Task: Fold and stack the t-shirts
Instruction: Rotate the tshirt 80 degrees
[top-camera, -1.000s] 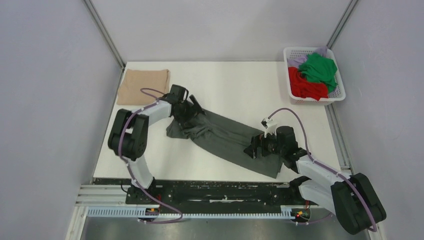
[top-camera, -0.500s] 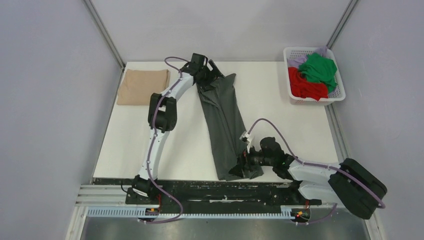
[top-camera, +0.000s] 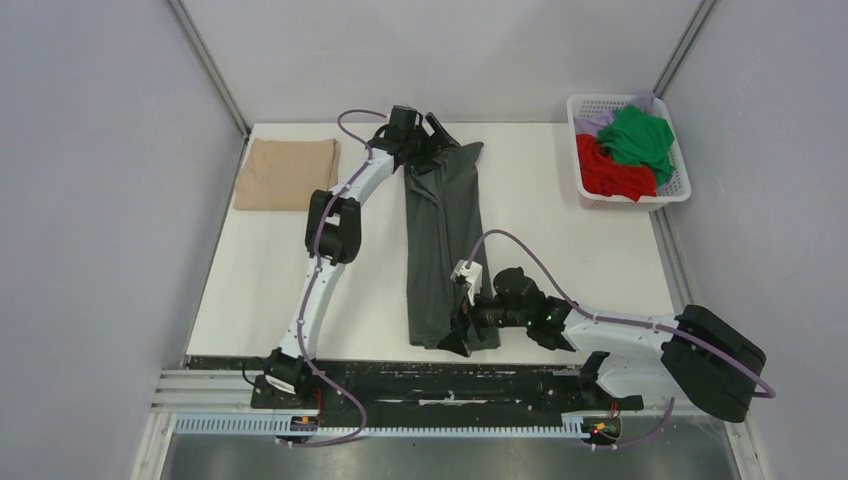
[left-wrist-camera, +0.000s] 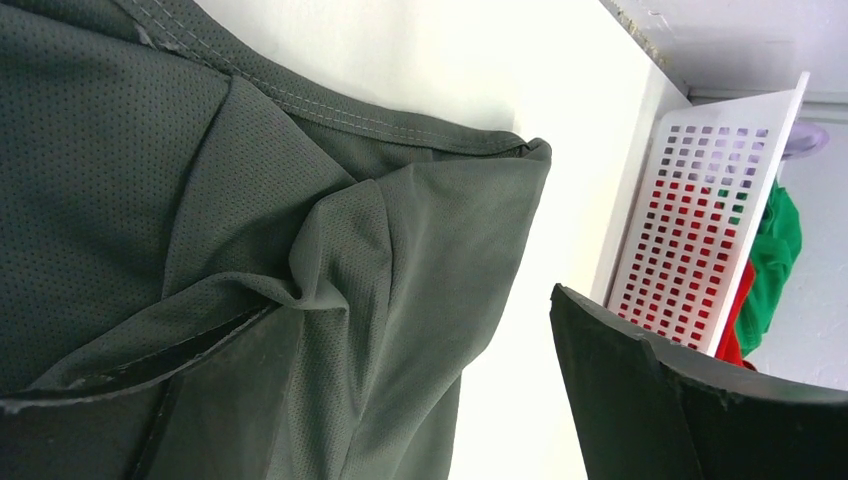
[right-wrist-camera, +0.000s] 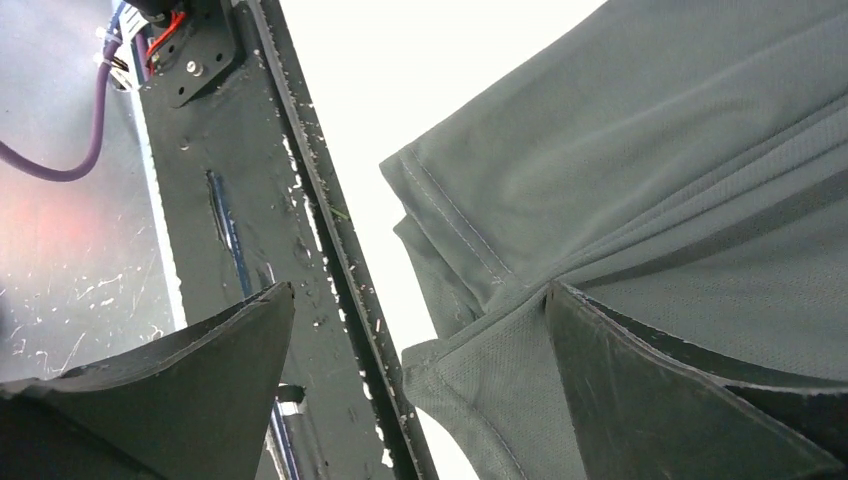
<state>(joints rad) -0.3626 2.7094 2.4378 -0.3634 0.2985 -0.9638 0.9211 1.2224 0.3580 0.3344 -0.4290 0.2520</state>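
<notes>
A dark grey t-shirt (top-camera: 440, 230) lies stretched in a long strip from the table's far edge to its near edge. My left gripper (top-camera: 435, 138) is at its far end, jaws wide apart. In the left wrist view (left-wrist-camera: 425, 320) the cloth (left-wrist-camera: 150, 150) bunches against one finger (left-wrist-camera: 200, 400); the other stands free. My right gripper (top-camera: 455, 335) is at the near end, jaws wide apart. In the right wrist view (right-wrist-camera: 420, 300) the hem (right-wrist-camera: 680, 150) lies against one finger (right-wrist-camera: 660, 390). A folded tan t-shirt (top-camera: 285, 172) lies far left.
A white basket (top-camera: 640, 201) at the far right holds a red t-shirt (top-camera: 610, 172) and a green t-shirt (top-camera: 640, 135); it also shows in the left wrist view (left-wrist-camera: 700, 210). The black base rail (right-wrist-camera: 230, 150) runs along the table's near edge.
Both arms swung the grey t-shirt from a diagonal to a far-to-near line. The left gripper went to the far edge; the right moved left along the near edge.
</notes>
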